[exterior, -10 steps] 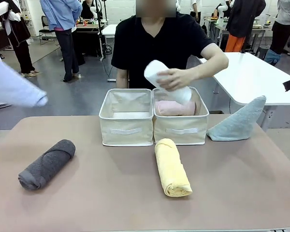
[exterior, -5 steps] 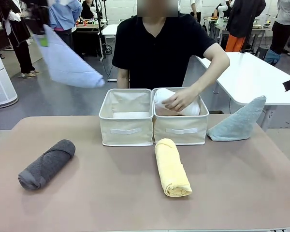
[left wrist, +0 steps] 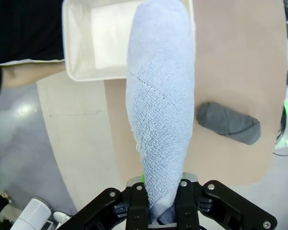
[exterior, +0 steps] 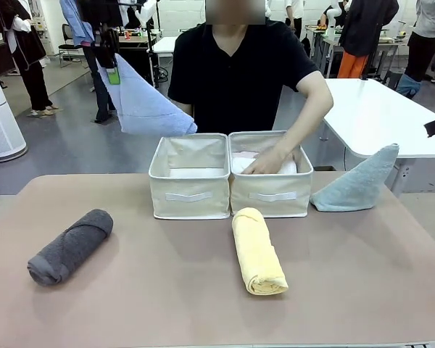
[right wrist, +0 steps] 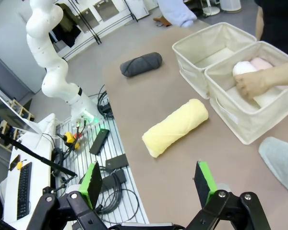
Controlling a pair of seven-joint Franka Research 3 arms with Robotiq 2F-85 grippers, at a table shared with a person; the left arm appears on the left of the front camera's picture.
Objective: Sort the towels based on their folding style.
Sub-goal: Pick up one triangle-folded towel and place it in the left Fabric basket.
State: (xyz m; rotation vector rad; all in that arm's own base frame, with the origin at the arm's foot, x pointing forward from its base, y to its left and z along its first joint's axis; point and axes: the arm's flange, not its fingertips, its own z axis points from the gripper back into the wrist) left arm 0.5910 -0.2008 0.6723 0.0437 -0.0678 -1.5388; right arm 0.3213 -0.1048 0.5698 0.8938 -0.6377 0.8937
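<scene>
My left gripper [exterior: 109, 56] is shut on the narrow end of a lavender-blue folded towel [exterior: 146, 105], which hangs in the air just left of and above the left beige bin [exterior: 190, 190]. In the left wrist view the towel [left wrist: 158, 115] reaches from the gripper [left wrist: 159, 213] over that bin [left wrist: 69, 52]. A person's hand [exterior: 264, 161] presses a white rolled towel [right wrist: 240, 69] beside a pink one [right wrist: 261, 62] in the right bin [exterior: 272, 194]. A yellow roll [exterior: 259, 250] and a dark grey roll [exterior: 71, 245] lie on the table. My right gripper [right wrist: 148, 184] is open, high above the table's near corner.
A pale teal-grey pointed towel [exterior: 357, 181] stands at the table's right edge, right of the bins. A white table [exterior: 380, 116] stands behind it. The person stands at the far side, behind the bins. Cables and gear [right wrist: 105, 143] lie beside the table in the right wrist view.
My left gripper has swung the lavender-blue towel right and towards the left bin. The person's hand has lowered the white roll into the right bin.
</scene>
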